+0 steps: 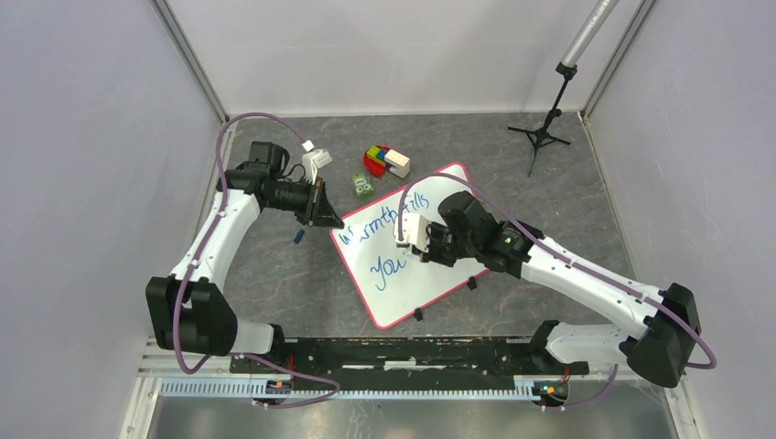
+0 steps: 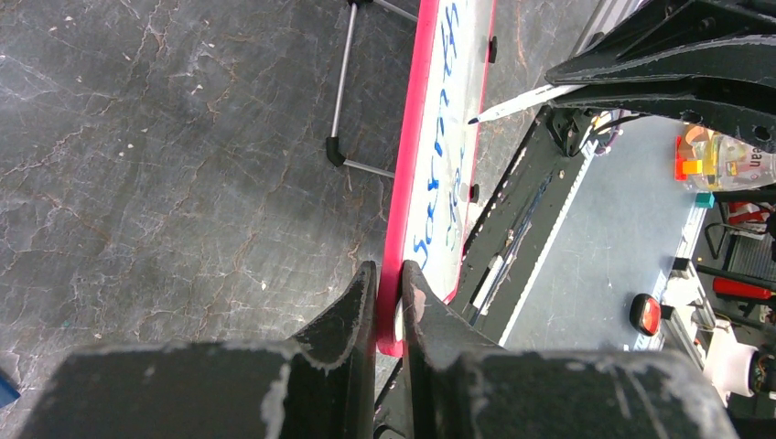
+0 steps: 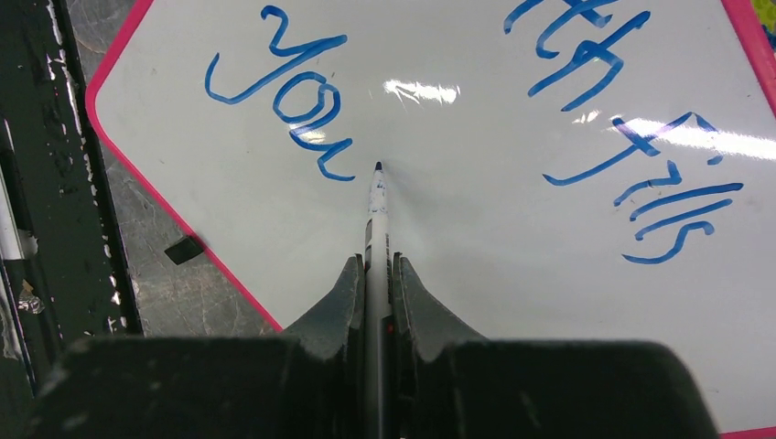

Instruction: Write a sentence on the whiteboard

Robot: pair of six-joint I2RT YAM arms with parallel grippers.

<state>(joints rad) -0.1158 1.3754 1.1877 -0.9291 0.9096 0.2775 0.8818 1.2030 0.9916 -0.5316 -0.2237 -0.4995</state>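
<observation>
The whiteboard (image 1: 409,285) lies slanted on the table, white with a pink-red rim. The sentence (image 1: 387,224) is in blue: "Warmth fills" on top, "You" below it (image 3: 291,96). My left gripper (image 1: 331,222) is shut on the board's left corner; in its wrist view both jaws pinch the pink rim (image 2: 400,229), with the gripper (image 2: 390,273) at the edge. My right gripper (image 3: 376,265) is shut on a white marker (image 3: 376,215). The marker's dark tip rests on the whiteboard (image 3: 494,274) just right of "You". In the top view the right gripper (image 1: 414,241) hovers over the board's middle.
Coloured toy blocks (image 1: 386,161), a small green object (image 1: 362,186) and a white item (image 1: 317,163) lie beyond the board. A black tripod stand (image 1: 544,131) stands at the back right. A small blue piece (image 1: 298,237) lies left of the board. The black base rail (image 1: 412,352) runs along the near edge.
</observation>
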